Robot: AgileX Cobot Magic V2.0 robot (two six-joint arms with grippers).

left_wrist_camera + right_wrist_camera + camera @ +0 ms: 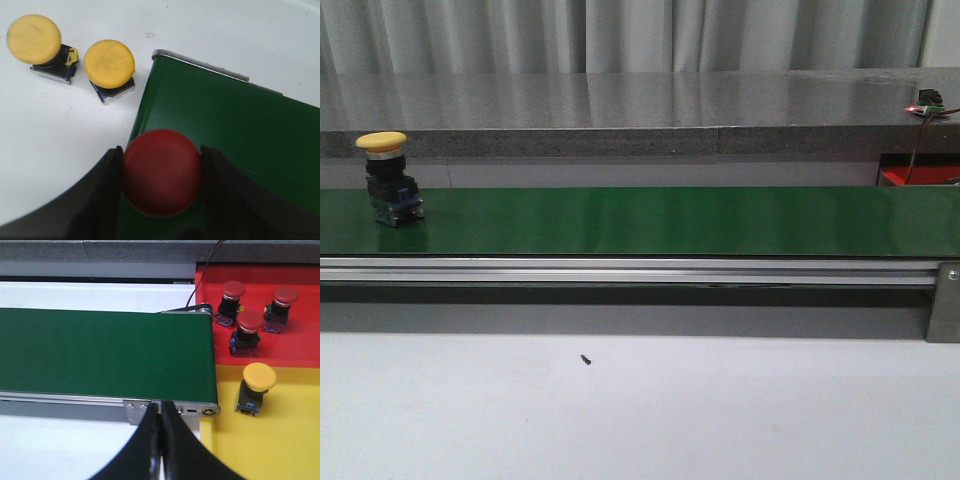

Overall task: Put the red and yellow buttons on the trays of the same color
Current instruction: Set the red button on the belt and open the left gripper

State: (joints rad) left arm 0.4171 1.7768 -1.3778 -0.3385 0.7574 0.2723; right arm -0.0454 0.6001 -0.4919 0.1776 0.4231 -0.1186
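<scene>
Buttons are spread over three places at this moment. One red button (162,172) sits clamped between the fingers of my left gripper (161,175), held by its cap directly over the near corner of the green belt (235,130). I judge this grip by the cap is chosen so the base can be set flat on the belt. Two yellow buttons, one (35,40) farther out and one (109,65) just beside the belt's end, wait on the white table (60,140) within reach of that arm, as the supply still to be loaded.

In the front view, a yellow button (386,178) stands upright on the belt near its left end. I take it to be in transit toward the trays; neither arm shows in this view.

At the far end, my right gripper (161,440) hangs just short of the belt's end with its fingers pressed together and nothing between them. Three red buttons (248,330) (231,296) (280,301) rest on the red tray (300,345), and one yellow button (256,385) rests on the yellow tray (280,440), so colours match so far. Both trays lie against the belt's end, which keeps the transfer short.

Next step, in my judgement: lower and release the red button onto the belt, then spread the right fingers before the yellow one arrives.
</scene>
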